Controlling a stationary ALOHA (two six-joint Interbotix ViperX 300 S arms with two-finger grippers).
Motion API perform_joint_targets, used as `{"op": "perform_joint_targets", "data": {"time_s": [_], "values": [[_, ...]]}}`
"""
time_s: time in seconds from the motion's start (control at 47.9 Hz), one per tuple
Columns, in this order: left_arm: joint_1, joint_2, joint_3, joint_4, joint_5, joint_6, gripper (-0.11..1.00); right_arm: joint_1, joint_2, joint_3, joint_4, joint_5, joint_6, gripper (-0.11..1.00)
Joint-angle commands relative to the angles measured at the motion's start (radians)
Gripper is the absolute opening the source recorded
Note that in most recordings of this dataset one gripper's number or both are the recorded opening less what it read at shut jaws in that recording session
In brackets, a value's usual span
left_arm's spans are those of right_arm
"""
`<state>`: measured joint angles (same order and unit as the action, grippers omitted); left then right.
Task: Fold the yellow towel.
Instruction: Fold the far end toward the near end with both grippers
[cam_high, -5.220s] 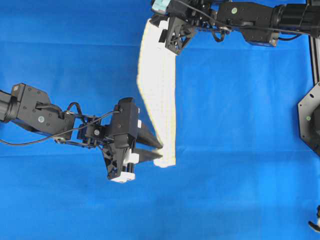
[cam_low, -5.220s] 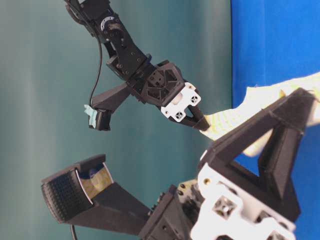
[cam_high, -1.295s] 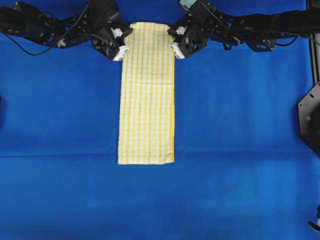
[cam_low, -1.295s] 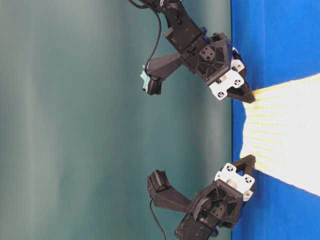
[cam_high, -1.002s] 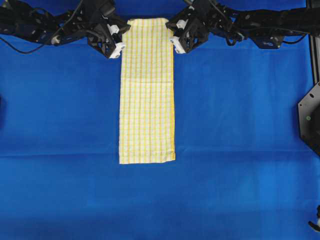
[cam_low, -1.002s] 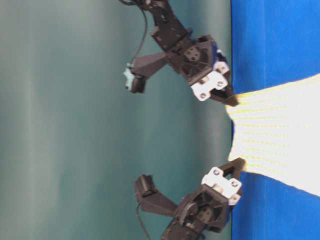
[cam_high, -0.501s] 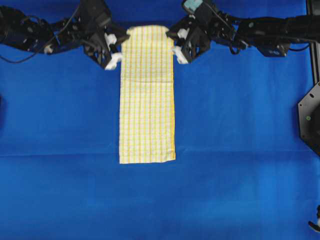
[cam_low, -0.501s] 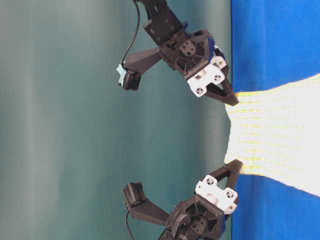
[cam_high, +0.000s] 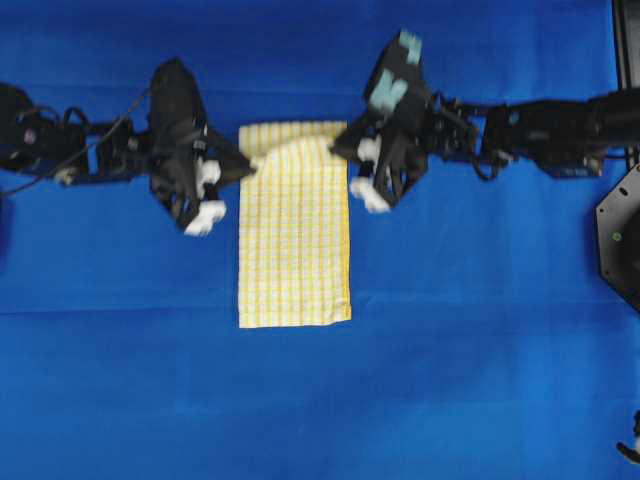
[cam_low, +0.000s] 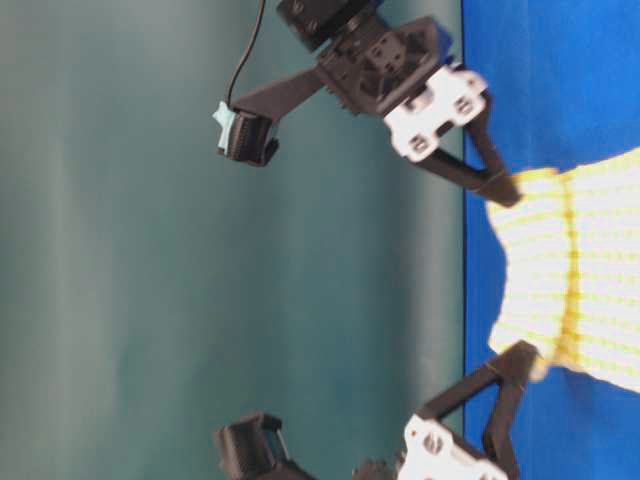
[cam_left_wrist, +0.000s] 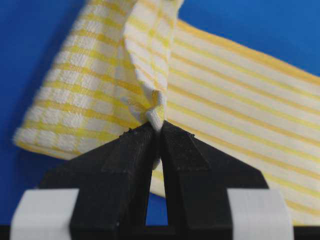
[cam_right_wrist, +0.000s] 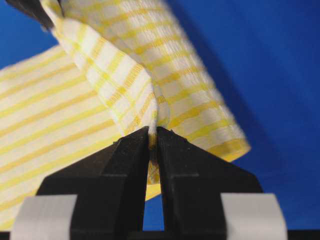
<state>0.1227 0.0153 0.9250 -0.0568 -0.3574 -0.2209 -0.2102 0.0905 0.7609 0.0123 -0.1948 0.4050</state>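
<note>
Fingers (cam_left_wrist: 135, 150) of our left gripper (cam_high: 248, 168) pinch one far corner of the yellow towel (cam_high: 295, 240); our right gripper (cam_high: 343, 142) pinches the other, lifting that end over the rest on the blue tabletop (cam_high: 480, 330).

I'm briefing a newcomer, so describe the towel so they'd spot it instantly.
On the blue tablecloth, look midway between the two black arms. The yellow towel lies there as a long strip, its far end lifted by both grippers; its yellow-and-white check is the only pattern on the plain blue.
</note>
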Motion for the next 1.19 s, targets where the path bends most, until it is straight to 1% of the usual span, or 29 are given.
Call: {"op": "perform_joint_targets", "data": {"time_s": [0.0, 0.209, 0.334, 0.439, 0.752, 1.002, 1.169], "values": [[-0.049, -0.041, 0.003, -0.002, -0.009, -0.015, 0.03, 0.046, -0.031, -0.002, 0.018, -0.006, 0.002, 0.05], [-0.166, -0.057, 0.021, -0.002, -0.023, -0.054, 0.03, 0.146, -0.031, 0.012, 0.06, -0.003, 0.002, 0.05], [-0.219, -0.048, 0.012, -0.003, -0.064, -0.067, 0.03, 0.187, -0.032, 0.012, 0.071, 0.0, 0.002, 0.05], [-0.249, -0.044, 0.011, -0.003, -0.071, -0.069, 0.03, 0.21, -0.035, 0.014, 0.071, 0.009, 0.002, 0.05], [-0.308, -0.043, 0.012, -0.002, -0.087, -0.071, 0.03, 0.258, -0.061, 0.012, 0.071, 0.044, 0.0, 0.05], [-0.314, -0.035, 0.018, -0.002, -0.117, -0.066, 0.03, 0.268, -0.067, 0.012, 0.066, 0.067, -0.002, 0.05], [-0.314, 0.018, -0.003, -0.002, -0.118, -0.063, 0.03, 0.278, -0.066, 0.012, 0.066, 0.064, -0.009, 0.05]]}}
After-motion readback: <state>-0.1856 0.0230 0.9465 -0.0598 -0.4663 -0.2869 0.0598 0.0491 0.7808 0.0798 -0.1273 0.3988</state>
